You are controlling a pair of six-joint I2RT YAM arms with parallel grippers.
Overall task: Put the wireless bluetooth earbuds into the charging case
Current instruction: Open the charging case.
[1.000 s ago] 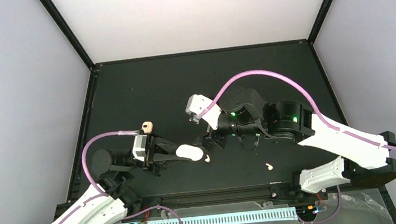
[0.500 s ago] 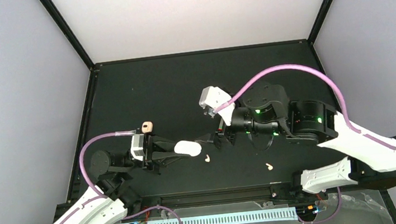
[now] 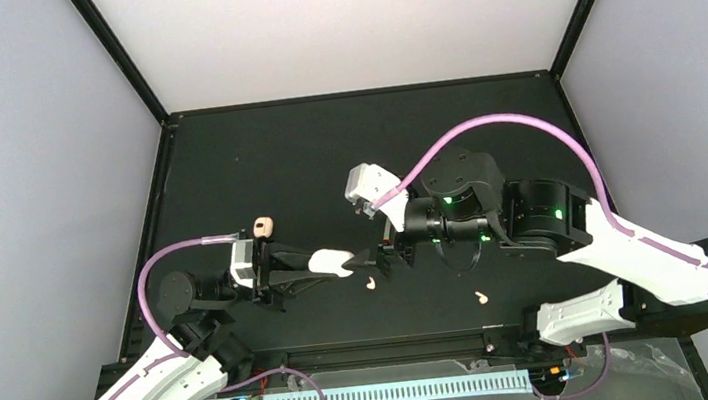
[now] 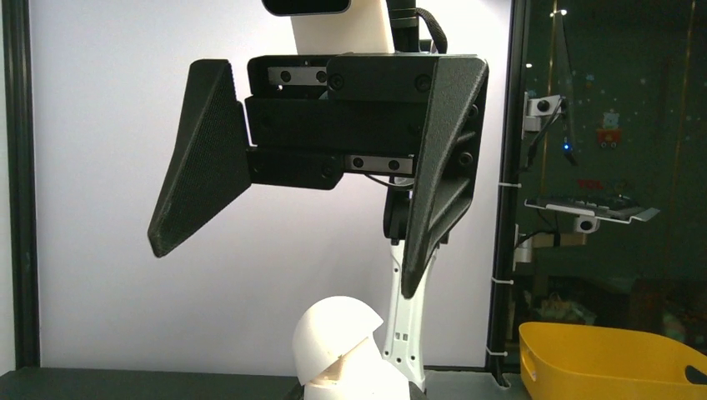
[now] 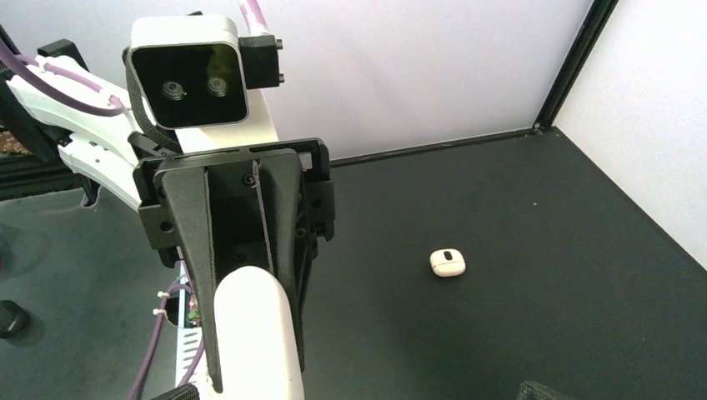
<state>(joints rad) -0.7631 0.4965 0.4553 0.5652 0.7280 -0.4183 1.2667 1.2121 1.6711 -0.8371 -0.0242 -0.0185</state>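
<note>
The left pincer (image 3: 317, 268) is clamping the white charging case (image 3: 333, 261), and the right pincer (image 3: 374, 258) is facing it, spread wide. One earbud (image 3: 371, 283) is lying on the desk (image 3: 276, 169) just nearer than the pincers, and the other earbud (image 3: 482, 297) is lying farther right.

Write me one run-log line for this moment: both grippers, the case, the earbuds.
left gripper: shut on charging case | right gripper: open, facing case | lid: ajar | earbuds: both on table
</note>
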